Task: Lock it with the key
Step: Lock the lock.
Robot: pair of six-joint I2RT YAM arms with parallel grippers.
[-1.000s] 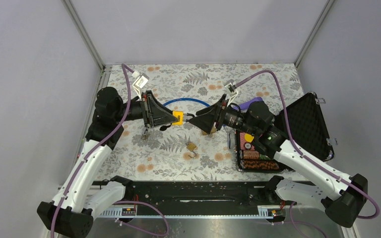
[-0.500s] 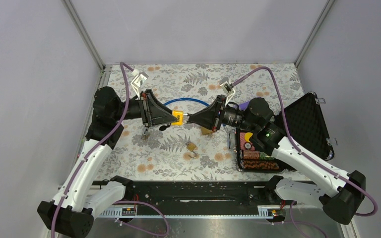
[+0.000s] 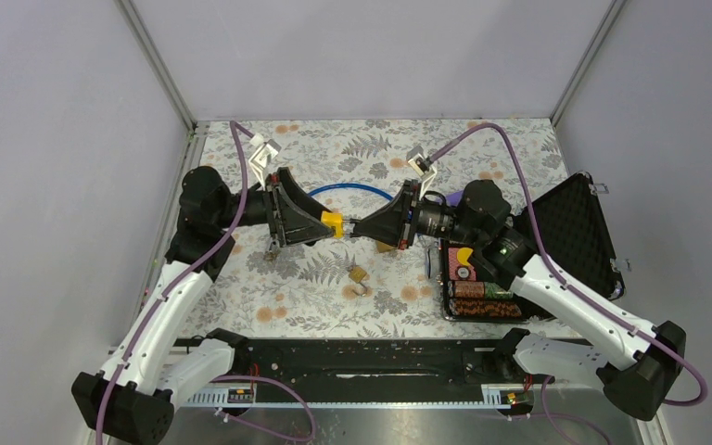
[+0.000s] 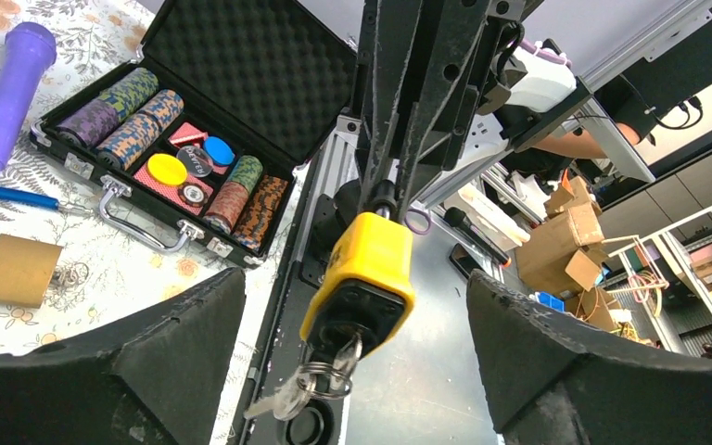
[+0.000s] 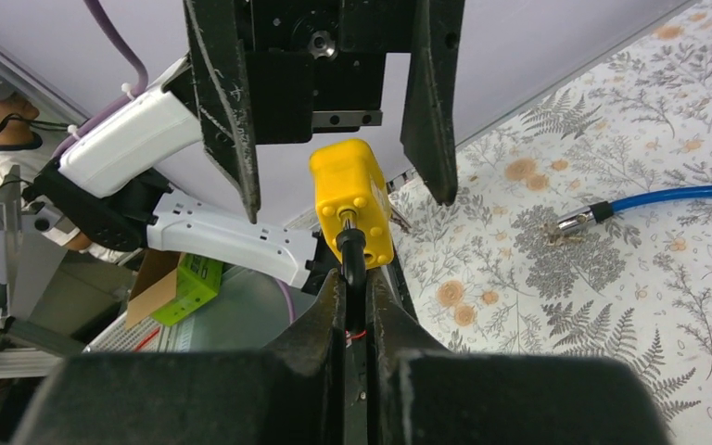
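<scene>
A yellow padlock hangs in the air between the two arms. My right gripper is shut on its black shackle. My left gripper is open, its fingers standing well apart on either side of the padlock body without touching it. A key sits in the keyhole on the lock's underside, with a key ring and a second key dangling from it.
An open black case of poker chips lies at the right. A purple cylinder, a blue cable, a brass padlock and another brass block lie on the floral cloth.
The right gripper moved left and shut on the shackle. The left gripper then opened, letting go of the yellow padlock body.
</scene>
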